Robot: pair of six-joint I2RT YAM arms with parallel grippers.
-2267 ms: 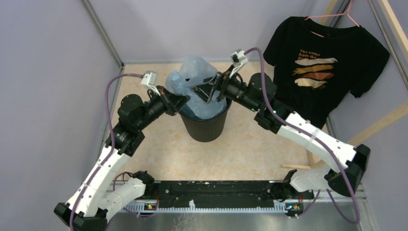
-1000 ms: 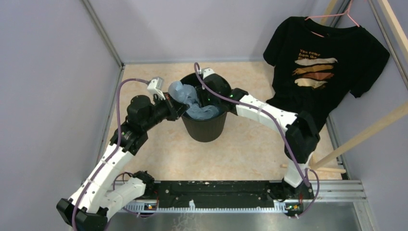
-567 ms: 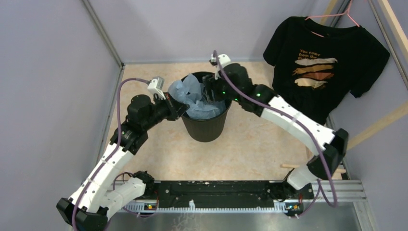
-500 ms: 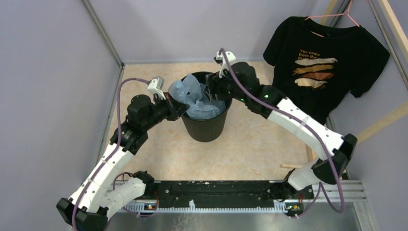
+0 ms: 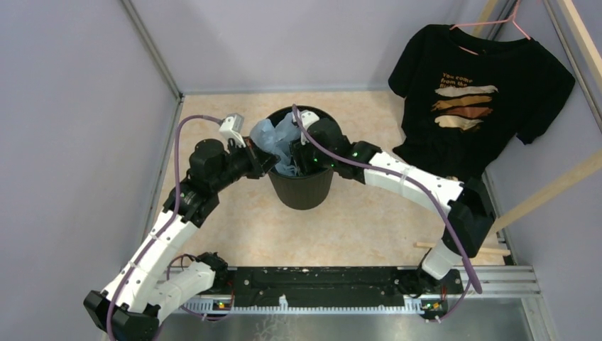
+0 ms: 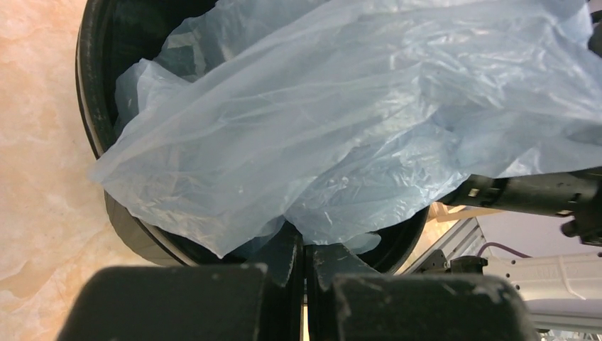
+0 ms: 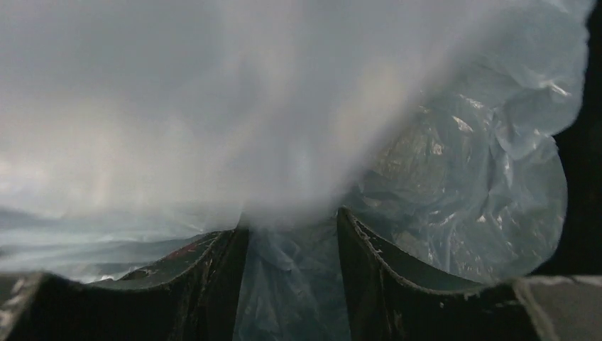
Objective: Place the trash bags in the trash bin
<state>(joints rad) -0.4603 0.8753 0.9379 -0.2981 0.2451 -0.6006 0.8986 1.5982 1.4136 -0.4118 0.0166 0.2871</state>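
Observation:
The light-blue trash bag (image 5: 278, 142) is bunched in the mouth of the black trash bin (image 5: 305, 192), partly above the rim at the left. My left gripper (image 5: 268, 160) is at the bin's left rim, shut on an edge of the bag; in the left wrist view (image 6: 305, 245) the bag (image 6: 341, 121) spreads over the bin's rim (image 6: 89, 106). My right gripper (image 5: 302, 158) is down inside the bin from the right. In the right wrist view (image 7: 291, 227) its jaws stand apart with bag film (image 7: 454, 185) pressed between and around them.
A black printed T-shirt (image 5: 475, 92) hangs on a pink hanger at the back right. Wooden slats (image 5: 554, 188) lean at the right. Grey walls close the left and the back. The metal rail (image 5: 319, 288) with the arm bases runs along the near edge.
The right arm rose out of the bin and then dipped back in, pushing the bag lower. The left gripper has kept its hold at the left rim.

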